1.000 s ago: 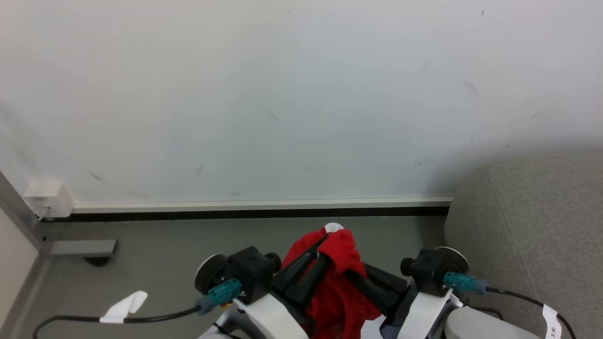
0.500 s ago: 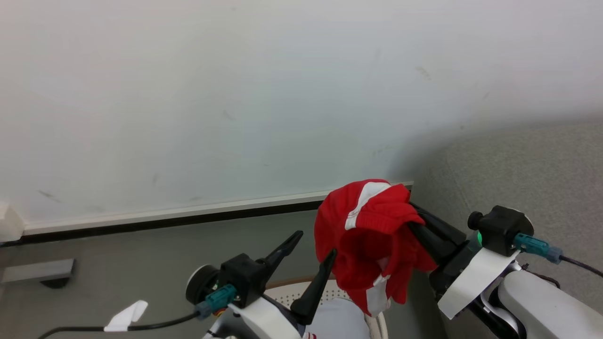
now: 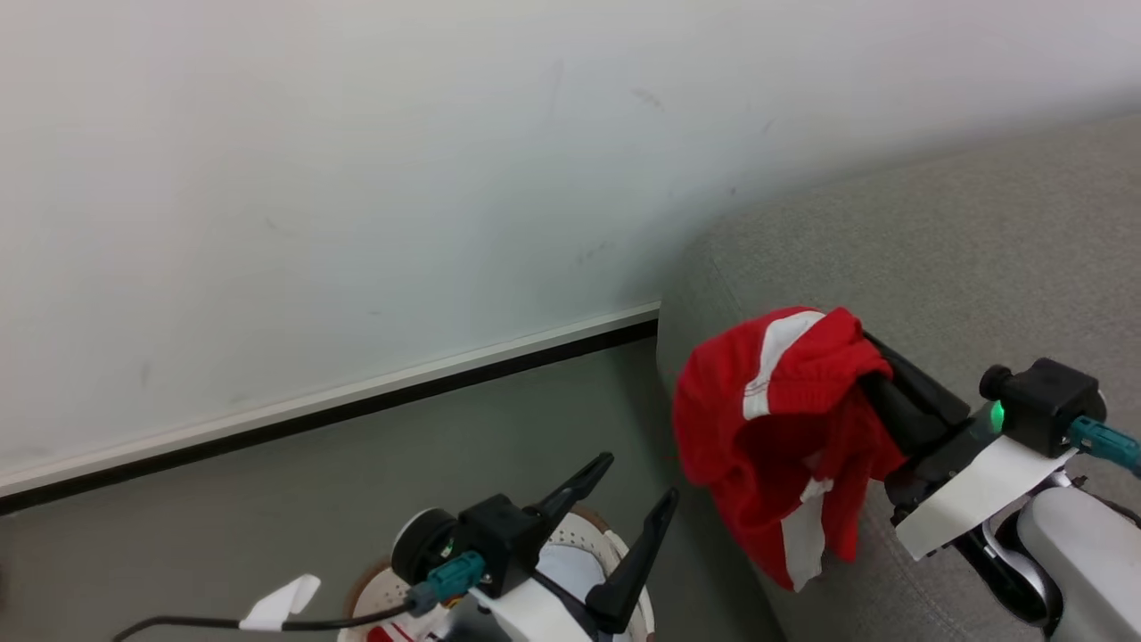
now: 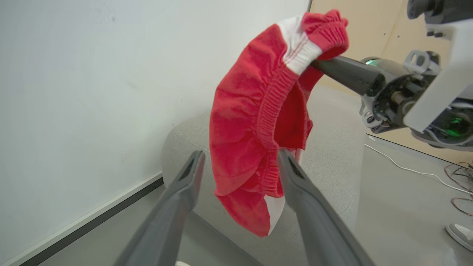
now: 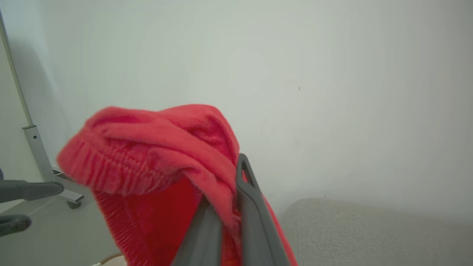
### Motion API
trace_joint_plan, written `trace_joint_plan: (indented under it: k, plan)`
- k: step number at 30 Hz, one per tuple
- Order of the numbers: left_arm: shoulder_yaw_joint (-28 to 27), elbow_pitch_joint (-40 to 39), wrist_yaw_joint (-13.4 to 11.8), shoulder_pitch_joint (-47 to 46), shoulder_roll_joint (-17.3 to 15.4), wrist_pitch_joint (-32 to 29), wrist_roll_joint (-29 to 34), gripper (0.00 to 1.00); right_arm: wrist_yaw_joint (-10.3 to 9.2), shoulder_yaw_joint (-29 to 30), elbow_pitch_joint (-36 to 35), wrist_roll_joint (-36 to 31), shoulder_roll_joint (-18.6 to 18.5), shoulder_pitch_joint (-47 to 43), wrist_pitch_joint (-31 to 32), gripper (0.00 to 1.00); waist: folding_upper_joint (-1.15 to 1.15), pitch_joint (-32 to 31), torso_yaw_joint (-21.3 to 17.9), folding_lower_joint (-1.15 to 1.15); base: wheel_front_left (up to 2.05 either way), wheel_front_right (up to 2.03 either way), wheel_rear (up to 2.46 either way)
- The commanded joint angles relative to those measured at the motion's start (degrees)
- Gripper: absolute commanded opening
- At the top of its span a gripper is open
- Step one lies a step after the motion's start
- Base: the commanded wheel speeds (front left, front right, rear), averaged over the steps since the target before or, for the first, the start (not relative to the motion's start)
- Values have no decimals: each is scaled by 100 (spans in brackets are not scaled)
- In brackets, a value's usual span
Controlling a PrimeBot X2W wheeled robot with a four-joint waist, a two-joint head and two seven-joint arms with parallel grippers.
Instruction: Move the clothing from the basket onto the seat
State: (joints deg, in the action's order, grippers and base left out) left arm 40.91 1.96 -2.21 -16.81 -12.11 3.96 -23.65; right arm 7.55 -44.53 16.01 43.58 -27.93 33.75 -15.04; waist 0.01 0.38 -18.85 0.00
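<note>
A red garment [image 3: 784, 428] with a white stripe hangs bunched from my right gripper [image 3: 860, 374], which is shut on its elastic waistband, above the rounded end of the grey sofa [image 3: 936, 250]. In the right wrist view the cloth [image 5: 147, 155] drapes over my gripper [image 5: 227, 192] and hides one fingertip. My left gripper [image 3: 640, 477] stands open and holds nothing, low over the white perforated basket [image 3: 584, 535], whose inside is mostly hidden. Seen from the left wrist, the garment [image 4: 251, 129] hangs just beyond that gripper's spread fingers [image 4: 241, 153], in front of the sofa [image 4: 332, 147].
A white wall with a pale baseboard [image 3: 357, 397] runs behind, above the grey floor [image 3: 267, 499]. A cable with a white tag [image 3: 276, 602] trails at lower left. A metal stand leg on a caster [image 5: 37, 155] stands by the wall. Loose cables [image 4: 458, 173] and a shoe [image 4: 460, 234] lie on the floor.
The head camera has swung right, bringing the sofa into view. My left gripper let go of the garment and opened. The right gripper carried the garment from above the basket to the sofa's end.
</note>
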Motion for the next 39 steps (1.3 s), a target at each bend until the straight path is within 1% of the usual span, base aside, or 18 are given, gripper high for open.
trace_joint_plan:
  k: [1, 4, 6, 9, 15, 19, 23, 27, 31, 39]
  plan:
    - [-10, 27, 7, -58, -19, 19, 72, 100, -12, 133, 23, -66, -28, -45, -20, 0, -1, 108, -97, 0, 0, 0, 0]
    - [9, 31, 10, -123, -29, 16, 63, 100, -12, 389, 178, -186, 21, -16, -20, 0, -1, 248, -109, 0, 0, 0, 0]
    - [13, -20, 24, -241, -53, -21, 112, 100, -12, 681, 301, -284, 72, 138, -18, 0, -1, 492, -66, 0, 0, 0, 0]
    - [12, -83, 81, -431, -101, -73, 182, 100, -12, 1238, 603, -532, 206, 497, -14, 0, -1, 924, 67, 0, 0, 0, 0]
    - [20, -226, 239, -937, -118, -137, 299, 100, -12, 2641, 1336, -1170, 377, 1578, 48, 0, -1, 1831, 564, 0, 0, 0, 0]
    - [-7, -354, 317, -1309, -129, -143, 415, 100, -12, 3555, 1852, -1732, 266, 2593, 163, 0, -1, 2445, 906, 0, 0, 0, 0]
    - [-34, -447, 356, -1634, -79, -37, 485, 100, -12, 4542, 2411, -2375, -9, 3603, 214, 0, -1, 2893, 1219, 0, 0, 0, 0]
    - [-41, -493, 368, -1862, -43, 45, 590, 100, -12, 5420, 2849, -3175, -210, 4246, 236, 0, -1, 3220, 1412, 0, 0, 0, 0]
    - [-48, -535, 374, -2012, -20, 102, 631, 100, -12, 6055, 3272, -4025, -238, 4344, 408, 0, -1, 3474, 1506, 0, 0, 0, 0]
    - [-57, -463, 288, -1982, -50, 117, 609, 100, -13, 7706, 4059, -5147, 174, 3590, 335, 0, -1, 3642, 1546, 0, 0, 0, 0]
